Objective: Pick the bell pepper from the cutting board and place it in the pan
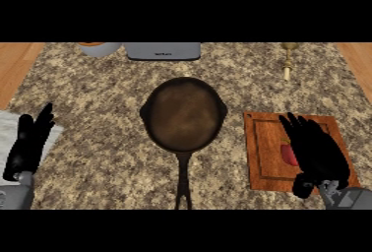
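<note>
Right hand [314, 150] lies over the cutting board [263, 162], fingers straight and spread, nothing grasped, the red bell pepper [288, 153] showing at its left edge beneath them, while the pan [183, 115] sits left of the board.

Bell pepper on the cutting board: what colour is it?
Red. The head view shows the bell pepper as a red patch beside the right robot hand, which hides most of it.
</note>
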You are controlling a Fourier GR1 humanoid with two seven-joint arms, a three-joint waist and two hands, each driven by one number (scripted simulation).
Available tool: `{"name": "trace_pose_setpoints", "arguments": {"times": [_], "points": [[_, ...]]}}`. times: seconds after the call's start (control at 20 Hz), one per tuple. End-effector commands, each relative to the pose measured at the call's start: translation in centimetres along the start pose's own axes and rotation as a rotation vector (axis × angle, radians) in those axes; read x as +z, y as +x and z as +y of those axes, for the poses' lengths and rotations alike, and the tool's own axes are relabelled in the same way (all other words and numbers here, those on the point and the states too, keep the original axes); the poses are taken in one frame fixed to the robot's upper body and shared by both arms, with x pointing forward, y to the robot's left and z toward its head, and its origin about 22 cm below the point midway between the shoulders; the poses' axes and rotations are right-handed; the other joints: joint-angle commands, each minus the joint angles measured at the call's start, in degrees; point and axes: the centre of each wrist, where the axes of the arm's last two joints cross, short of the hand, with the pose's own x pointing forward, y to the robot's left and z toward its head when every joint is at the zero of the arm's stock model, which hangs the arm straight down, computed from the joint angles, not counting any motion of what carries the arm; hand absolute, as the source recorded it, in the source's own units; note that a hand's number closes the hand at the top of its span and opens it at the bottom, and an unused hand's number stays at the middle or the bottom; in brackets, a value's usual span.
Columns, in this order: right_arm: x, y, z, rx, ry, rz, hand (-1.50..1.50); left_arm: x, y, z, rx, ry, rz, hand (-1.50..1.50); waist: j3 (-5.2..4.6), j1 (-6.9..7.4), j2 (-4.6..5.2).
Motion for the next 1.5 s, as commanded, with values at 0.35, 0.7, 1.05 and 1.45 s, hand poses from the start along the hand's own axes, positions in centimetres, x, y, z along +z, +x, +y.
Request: {"name": "trace_pose_setpoints", "arguments": {"times": [0.35,0.7,1.05,1.45], "points": [[-2.5,-0.7,2.8,0.01,0.009,-0.012,-1.5,1.4,-0.6,1.3,-0.005,-0.014,-0.008,0.0,0.01,0.25,-0.02],[-3.3,-1.4,3.6,0.006,0.039,0.015,-1.5,-2.0,-0.1,0.9,0.01,-0.011,0.0,0.0,-0.01,-0.23,0.08],[-5.0,0.8,4.2,0.006,0.042,0.034,-1.5,-1.3,-0.3,1.4,0.011,-0.024,0.002,0.0,-0.01,-0.02,0.05],[-6.8,-2.4,5.9,0.136,-0.004,-0.029,1.5,-0.8,1.5,-1.9,0.008,-0.014,-0.006,0.0,0.04,0.19,0.14]]}}
